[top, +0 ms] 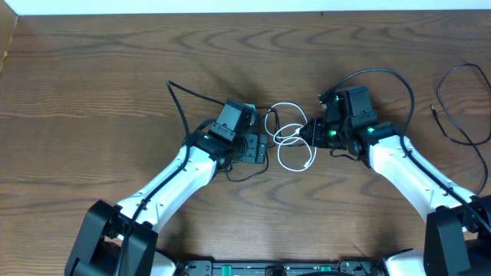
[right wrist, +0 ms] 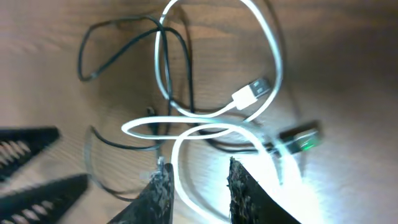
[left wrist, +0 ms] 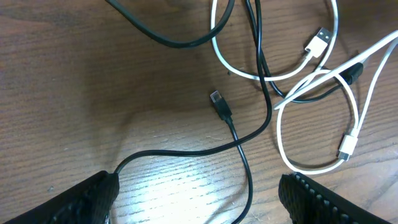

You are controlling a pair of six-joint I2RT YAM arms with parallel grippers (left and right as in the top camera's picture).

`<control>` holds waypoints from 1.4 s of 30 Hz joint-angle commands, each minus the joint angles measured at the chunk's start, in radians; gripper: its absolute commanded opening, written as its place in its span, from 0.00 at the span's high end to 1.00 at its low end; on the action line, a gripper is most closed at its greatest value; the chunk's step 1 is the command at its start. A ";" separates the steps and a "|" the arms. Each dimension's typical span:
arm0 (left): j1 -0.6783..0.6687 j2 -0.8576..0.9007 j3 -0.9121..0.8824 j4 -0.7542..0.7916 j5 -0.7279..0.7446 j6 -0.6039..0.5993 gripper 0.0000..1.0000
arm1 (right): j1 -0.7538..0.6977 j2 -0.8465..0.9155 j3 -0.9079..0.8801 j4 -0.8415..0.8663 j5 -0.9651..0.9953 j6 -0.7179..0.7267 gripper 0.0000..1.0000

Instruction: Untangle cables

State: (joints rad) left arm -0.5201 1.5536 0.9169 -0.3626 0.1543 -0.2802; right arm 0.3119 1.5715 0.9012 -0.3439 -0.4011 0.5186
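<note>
1. Two thin cords are seen tangled together on a brown wood-grain table (top: 115, 77), near its middle and between the two grippers.
2. A thin white cable with flat plug ends (right wrist: 252, 92) is laid in overlapping loops. A thin black cable with a small dark plug (left wrist: 219, 104) is crossed over and under those loops.
3. The left gripper (left wrist: 196, 183) is held with its black textured fingers spread wide. Nothing is gripped, though a stretch of the black cable is seen on the wood between them.
4. The right gripper (right wrist: 199, 174) is held low over the tangle, its fingers a little apart. A run of the white cable is passed between them, unclamped as far as the blurred view shows.
5. The wood is marked by dark swirling grain, and bright glare is thrown on it beneath both wrists.
6. A pale strip (top: 230, 6) is seen along the far edge; what it belongs to cannot be told.
</note>
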 commanded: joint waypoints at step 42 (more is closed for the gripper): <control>0.183 -0.007 0.003 -0.100 -0.032 0.013 0.14 | 0.117 -0.129 0.047 0.358 -0.050 -0.155 0.99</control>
State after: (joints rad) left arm -0.3386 1.5536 0.9169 -0.4610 0.1219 -0.2802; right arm 0.4305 1.5425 0.8917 0.0265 -0.4305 0.5266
